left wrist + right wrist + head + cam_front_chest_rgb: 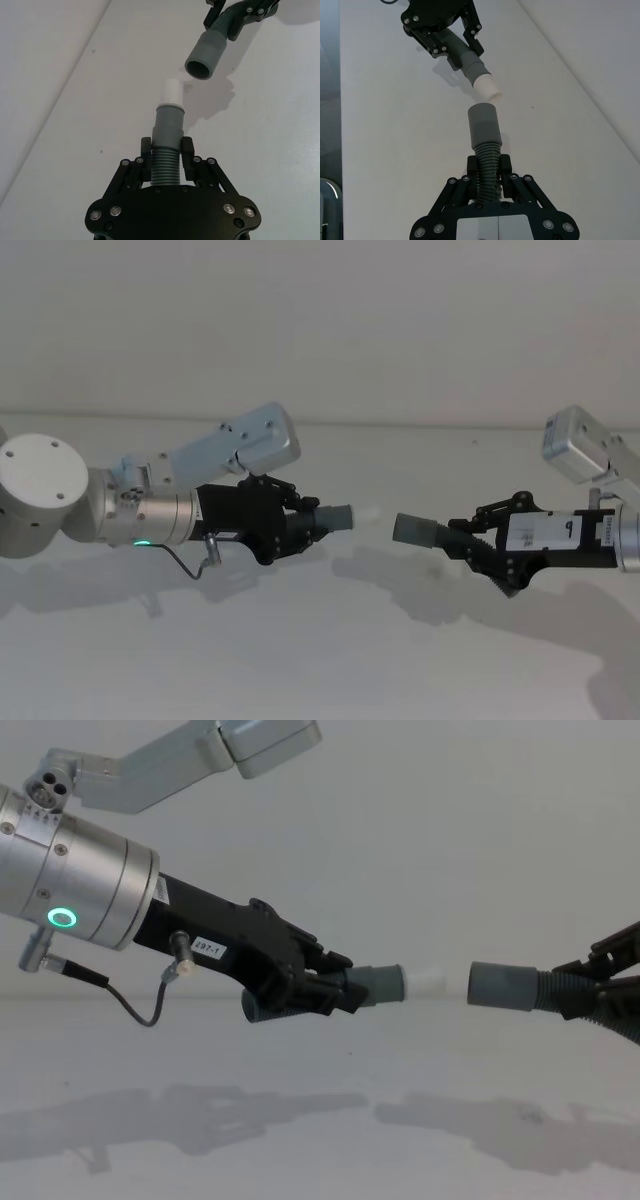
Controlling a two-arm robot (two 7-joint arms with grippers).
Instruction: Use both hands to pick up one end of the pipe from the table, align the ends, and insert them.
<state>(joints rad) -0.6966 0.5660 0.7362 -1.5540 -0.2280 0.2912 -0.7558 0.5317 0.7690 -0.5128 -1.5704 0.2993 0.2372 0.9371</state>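
Pipe halves held end to end above the table (pixel 320 660), not yet joined.
Left tool (pixel 335 988) is clamped on the white-tipped piece (pixel 169 127); right tool (pixel 490 172) is clamped on the open-cuffed piece (pixel 484 127), both raised and near, cuffs facing for insertion.

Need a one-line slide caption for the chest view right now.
Left gripper and right gripper hold the two pipe pieces above the table, white tip facing open cuff across a small gap.

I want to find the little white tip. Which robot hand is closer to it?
Left. The left end effector holds the pipe piece bearing the white tip; the right end effector faces it across a gap.
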